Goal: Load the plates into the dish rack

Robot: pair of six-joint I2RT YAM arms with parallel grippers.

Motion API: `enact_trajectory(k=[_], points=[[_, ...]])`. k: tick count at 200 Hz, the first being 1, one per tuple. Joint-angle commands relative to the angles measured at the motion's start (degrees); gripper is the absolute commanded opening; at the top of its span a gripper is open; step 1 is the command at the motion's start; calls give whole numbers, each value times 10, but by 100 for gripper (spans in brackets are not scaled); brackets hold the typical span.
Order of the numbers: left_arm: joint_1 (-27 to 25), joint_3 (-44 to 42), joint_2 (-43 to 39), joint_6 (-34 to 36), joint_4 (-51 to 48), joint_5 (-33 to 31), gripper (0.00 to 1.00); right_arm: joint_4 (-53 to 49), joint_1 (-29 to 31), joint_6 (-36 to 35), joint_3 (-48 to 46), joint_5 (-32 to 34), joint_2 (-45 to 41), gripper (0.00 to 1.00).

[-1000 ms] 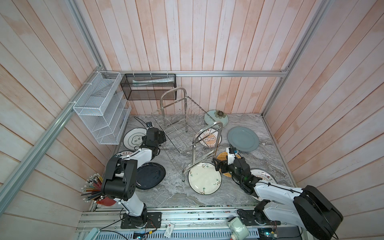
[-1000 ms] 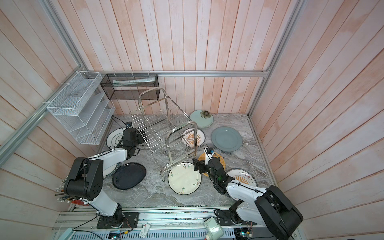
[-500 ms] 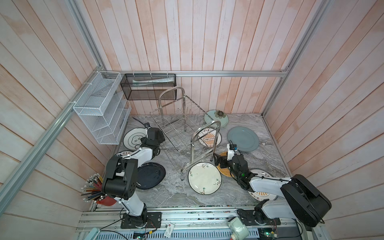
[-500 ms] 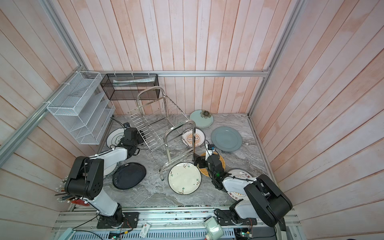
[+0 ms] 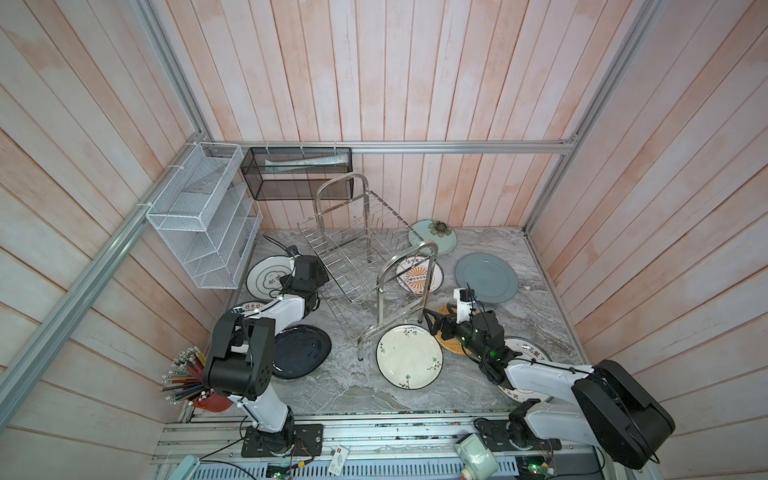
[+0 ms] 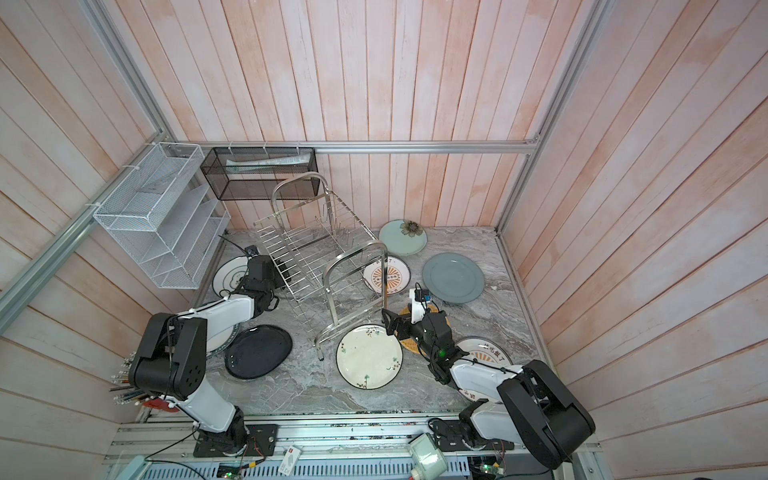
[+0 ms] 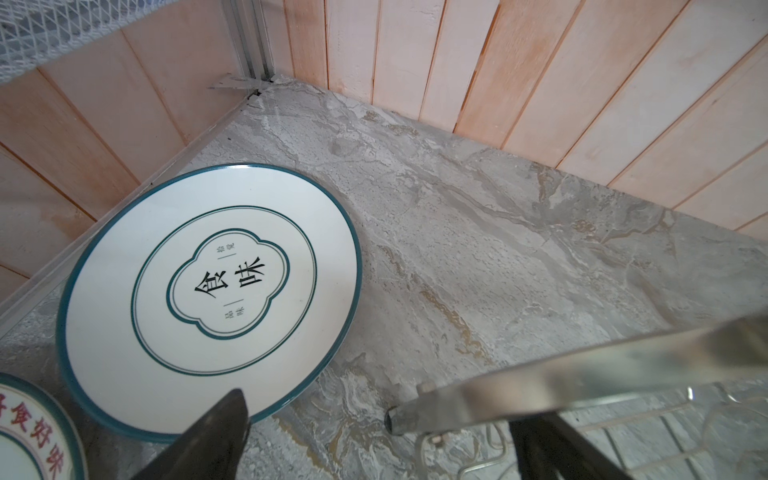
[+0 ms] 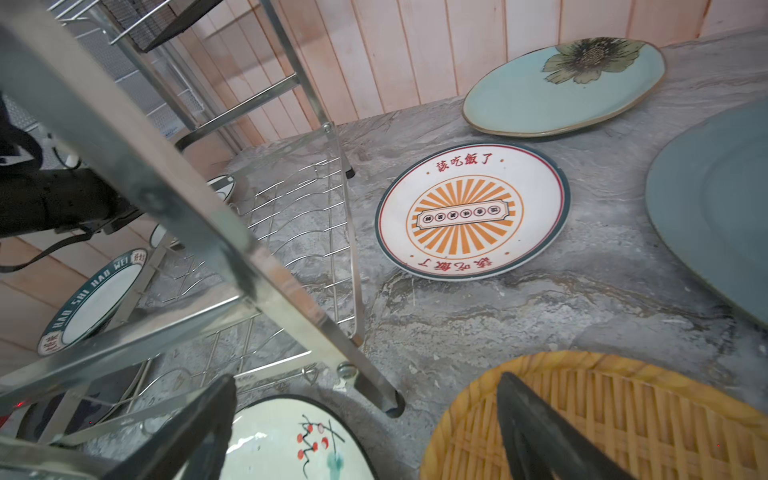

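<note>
The steel dish rack point(image 5: 361, 257) point(image 6: 307, 253) stands askew mid-table with nothing in it. My left gripper point(image 5: 321, 286) point(image 7: 386, 440) is open at its left end, a rack tube point(image 7: 540, 390) ending between the fingers. My right gripper point(image 5: 430, 323) point(image 8: 370, 436) is open around the near arch's foot point(image 8: 390, 405), above the yellow woven plate point(image 8: 602, 415) and the cream floral plate point(image 5: 409, 357). Flat on the table lie the green-ringed plate point(image 7: 208, 299), black plate point(image 5: 299, 351), sunburst plate point(image 8: 471, 212), grey-blue plate point(image 5: 486, 277) and pale green plate point(image 5: 432, 237).
A lettered plate point(image 5: 249, 307) lies under my left arm and another sunburst plate point(image 5: 528, 349) under my right arm. A white mesh organiser point(image 5: 203, 220) and a black mesh basket point(image 5: 299, 174) hang on the walls. A cup of pencils point(image 5: 187, 374) stands front left.
The rack has shifted slightly to the left. My right arm's elbow has swung in and back out while its gripper stayed at the arch foot. Both grippers remain open.
</note>
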Motion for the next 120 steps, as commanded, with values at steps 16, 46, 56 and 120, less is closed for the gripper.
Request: enact_trajectory(k=[16,46,56,120], points=[[2,9,-3,5,-3,-13,98,27,8,-8,-4,-14,17,98],[2,9,-4,4,-6,-18,98,52,7,3,36,23,68,97],[2,9,-4,3,-6,-21,98,60,7,0,50,28,87,97],[2,19,-2,-32,-42,-68,99,101,-30,36,80,35,157,97]])
